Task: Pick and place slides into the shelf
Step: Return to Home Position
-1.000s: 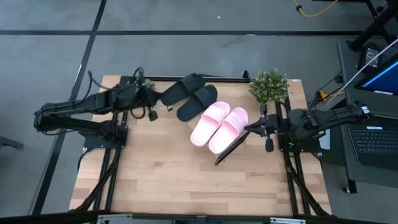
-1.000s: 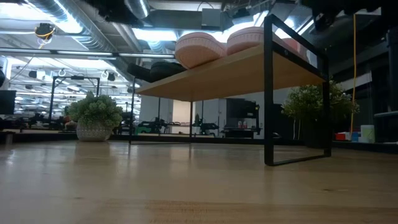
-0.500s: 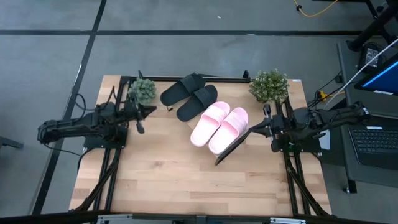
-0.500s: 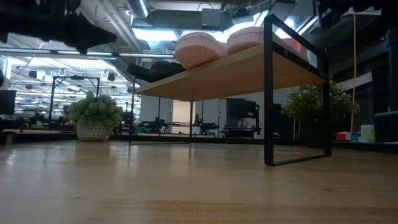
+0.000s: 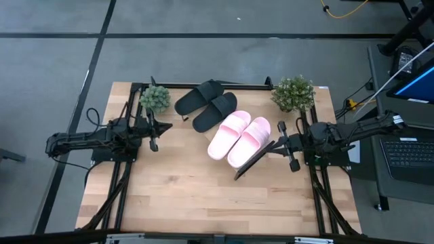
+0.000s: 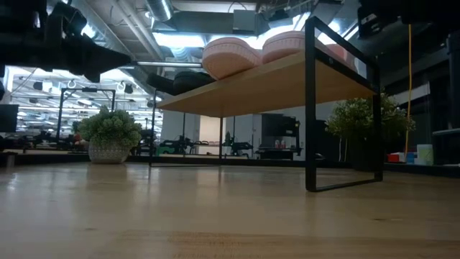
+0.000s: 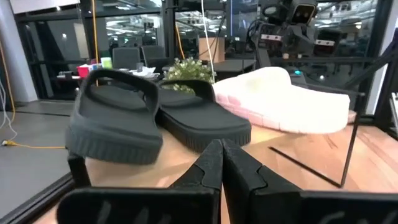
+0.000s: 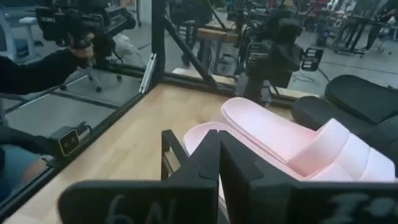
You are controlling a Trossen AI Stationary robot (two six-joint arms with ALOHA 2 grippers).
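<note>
While my left tool [image 7: 219,149] and right tool [image 8: 219,140] pinch empty, the shelf [image 6: 266,86] holds pink slides [image 5: 239,139] and black slides [image 5: 207,105], whole only from above.

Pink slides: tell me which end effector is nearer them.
Right. The right end effector sits just beside the pink slides; the left end effector is farther off, past the black slides.

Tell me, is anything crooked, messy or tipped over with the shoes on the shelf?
Nothing is tipped over or fallen. The pink pair and the black pair sit flat, side by side, on the shelf. The only odd bit: the shelf stands slantwise to the edges of the table, so the shoes point slantwise too.
</note>
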